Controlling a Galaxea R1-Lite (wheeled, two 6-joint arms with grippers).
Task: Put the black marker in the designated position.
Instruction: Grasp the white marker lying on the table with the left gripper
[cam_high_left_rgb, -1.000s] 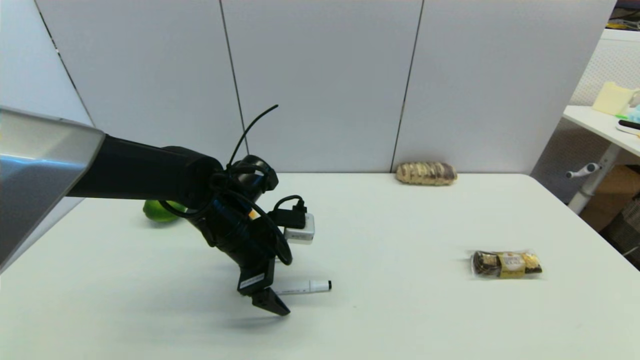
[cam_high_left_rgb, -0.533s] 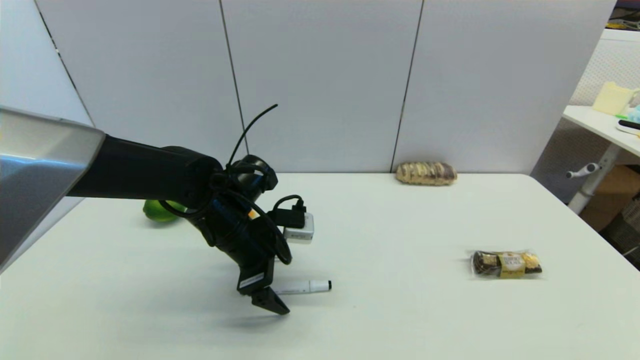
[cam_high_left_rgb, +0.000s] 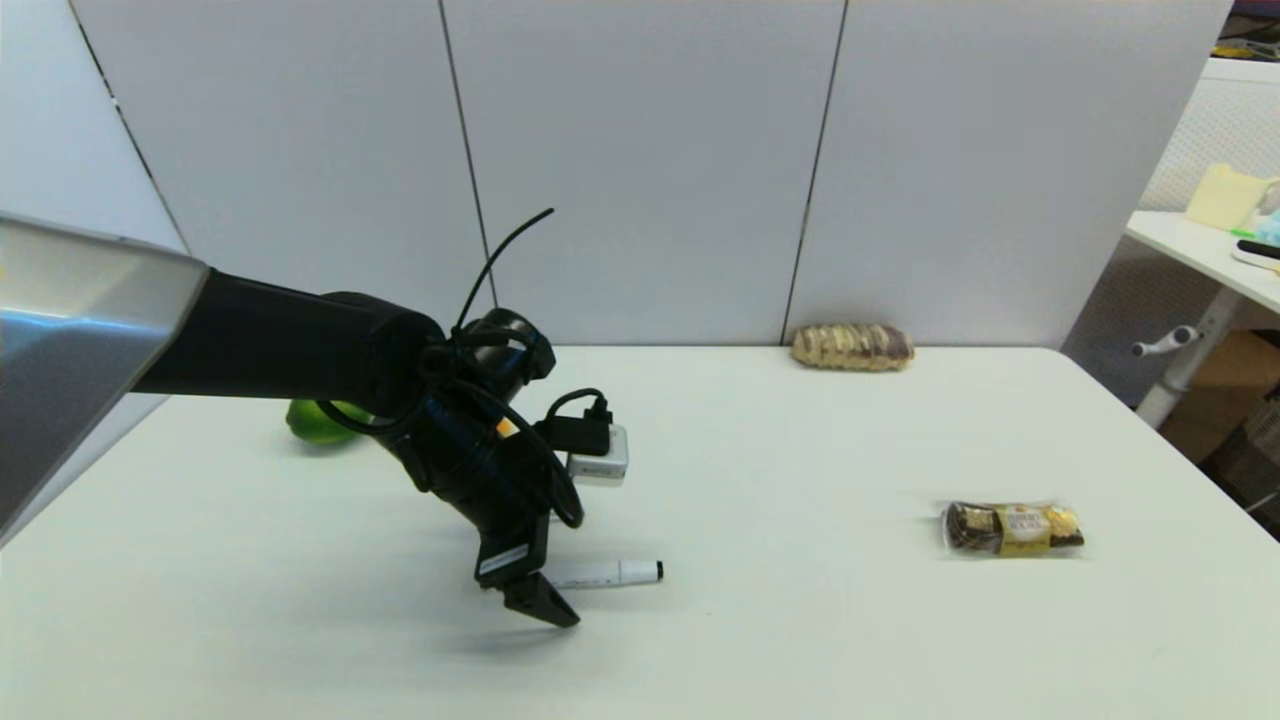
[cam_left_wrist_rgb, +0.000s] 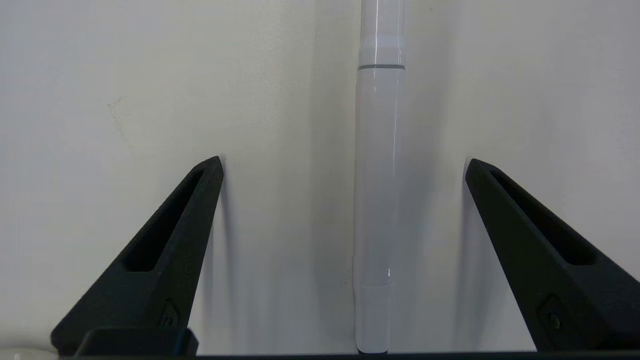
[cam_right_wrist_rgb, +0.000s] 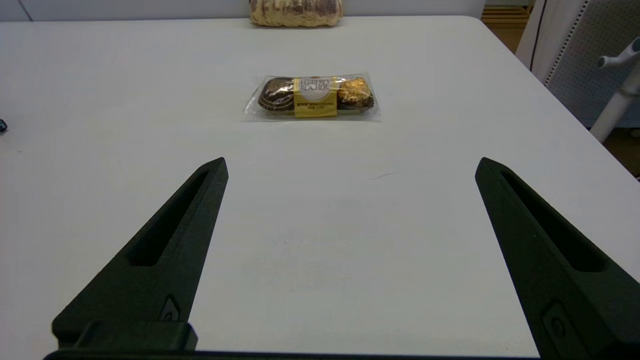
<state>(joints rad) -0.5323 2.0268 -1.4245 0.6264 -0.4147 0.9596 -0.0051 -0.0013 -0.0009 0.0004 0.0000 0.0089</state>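
The black marker (cam_high_left_rgb: 608, 574), a slim white pen with a black tip at its right end, lies flat on the white table left of centre. Its left part is hidden behind my left gripper (cam_high_left_rgb: 535, 600). In the left wrist view the white barrel (cam_left_wrist_rgb: 377, 200) runs lengthwise between my two fingers, nearer one of them, and touches neither. That left gripper (cam_left_wrist_rgb: 342, 167) stands open just above the tabletop. My right gripper (cam_right_wrist_rgb: 350, 167) is open with nothing in it, low over bare table; it does not show in the head view.
A green fruit (cam_high_left_rgb: 320, 420) lies at the back left, partly behind my left arm. A wrapped bread loaf (cam_high_left_rgb: 852, 346) rests by the rear wall. A clear pack of chocolates (cam_high_left_rgb: 1012, 527) lies on the right (cam_right_wrist_rgb: 312, 96). The table's right edge (cam_high_left_rgb: 1170, 440) is near it.
My left gripper has not moved; the marker has stayed where it lies.
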